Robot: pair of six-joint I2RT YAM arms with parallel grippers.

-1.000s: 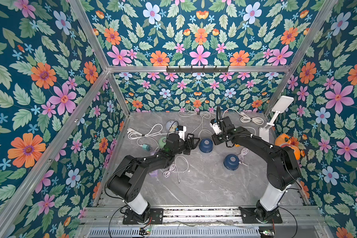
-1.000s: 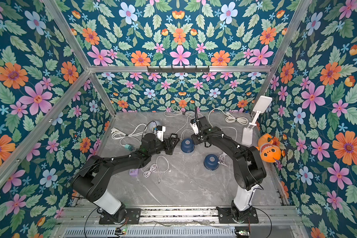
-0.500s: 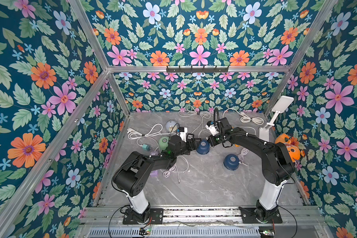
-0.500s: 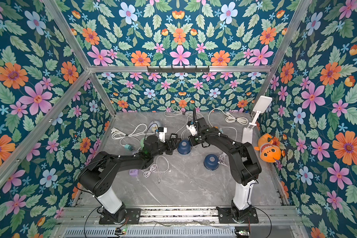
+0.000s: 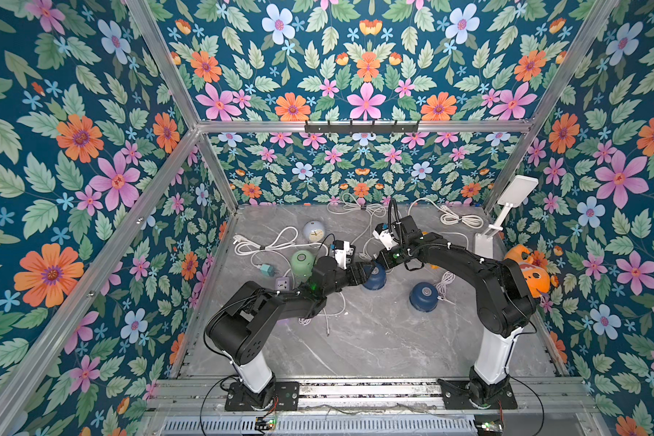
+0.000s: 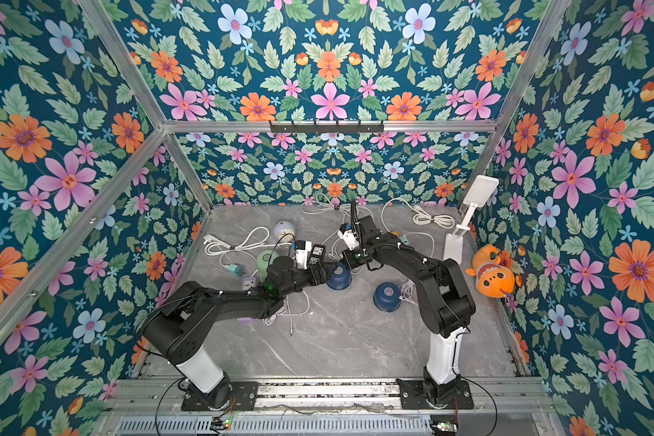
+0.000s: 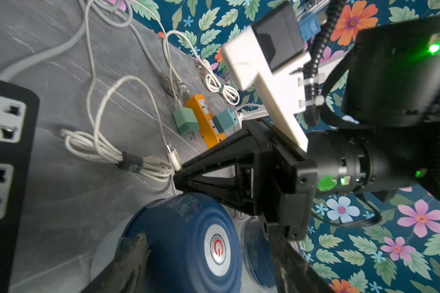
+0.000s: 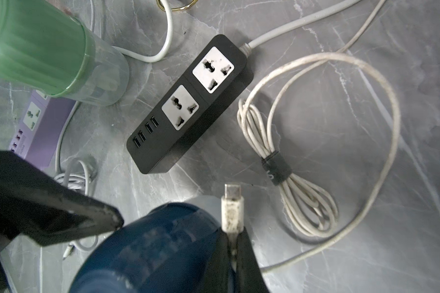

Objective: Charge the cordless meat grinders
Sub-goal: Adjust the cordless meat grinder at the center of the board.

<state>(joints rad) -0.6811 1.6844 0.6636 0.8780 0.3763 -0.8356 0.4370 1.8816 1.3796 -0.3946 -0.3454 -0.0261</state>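
Note:
Three cordless meat grinders stand on the grey table: a navy one (image 5: 374, 278) in the middle, a second navy one (image 5: 424, 296) to its right, and a mint green one (image 5: 302, 261) to the left. My left gripper (image 5: 365, 272) is open, its jaws on either side of the middle navy grinder (image 7: 183, 241). One of its fingers (image 8: 87, 215) lies against the dome's side. My right gripper (image 8: 233, 236) is shut on a white charging cable's plug (image 8: 231, 210), held just beside that same grinder (image 8: 158, 248).
A black power strip (image 8: 188, 106) lies behind the navy grinder, a purple strip (image 8: 38, 126) by the green one (image 8: 36, 45). White cable bundles (image 8: 290, 197), an orange strip (image 7: 206, 119), a pale blue clock (image 5: 314, 231), a white lamp (image 5: 506, 211) and an orange plush (image 5: 533, 271) ring the floor.
My left gripper has moved right until its open jaws straddle the middle navy grinder. My right gripper has come down and left with the plug to the grinder's far side.

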